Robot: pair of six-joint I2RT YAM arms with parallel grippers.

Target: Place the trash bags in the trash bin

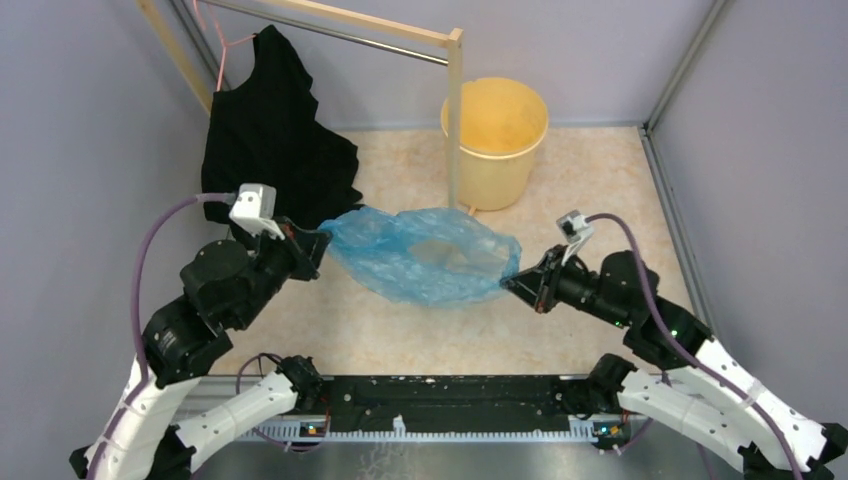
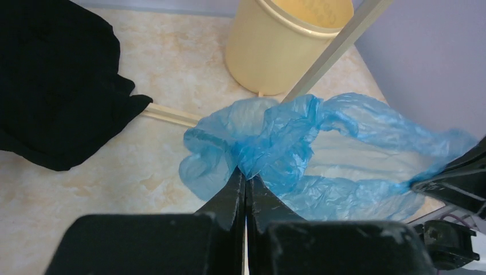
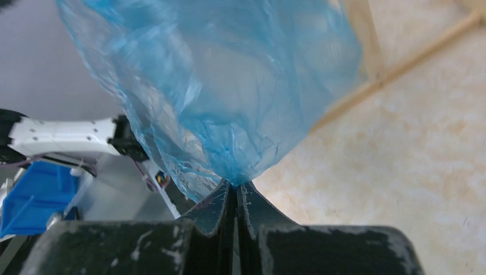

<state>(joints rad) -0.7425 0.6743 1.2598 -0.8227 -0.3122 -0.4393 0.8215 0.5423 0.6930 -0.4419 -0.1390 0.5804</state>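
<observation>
Both arms are reaching inward over the bench (image 1: 600, 190), with the blue trash bag (image 1: 425, 255) stretching between them. The left end effector (image 1: 322, 240) is clenched on the bag's left edge; in the left wrist view its two fingers are pressing together with a bunched knot of blue film pinched at the tips. The right end effector (image 1: 508, 285) is likewise clamped on the bag's right edge, and the right wrist view is showing its fingers meeting with a gathered point of film caught between them. The bag is hanging as a wide, crumpled, translucent loop, its mouth gaping upward in the overhead view and the pale bench showing through the middle. Whether its lowest fold is touching the bench cannot be told. The trash bin (image 1: 495, 140), a round pale yellow-orange bucket with a rolled rim, is standing upright at the far side of the bench, right of centre, well apart from the bag and beyond it. The wooden rack (image 1: 455, 120) is standing just left of the bin, its upright post passing in front of the bin's left side. A black garment (image 1: 270, 140) is hanging from a pink hanger (image 1: 225, 30) on the rack's rail at the far left, its lower hem lying on the bench just beyond the left end effector.
</observation>
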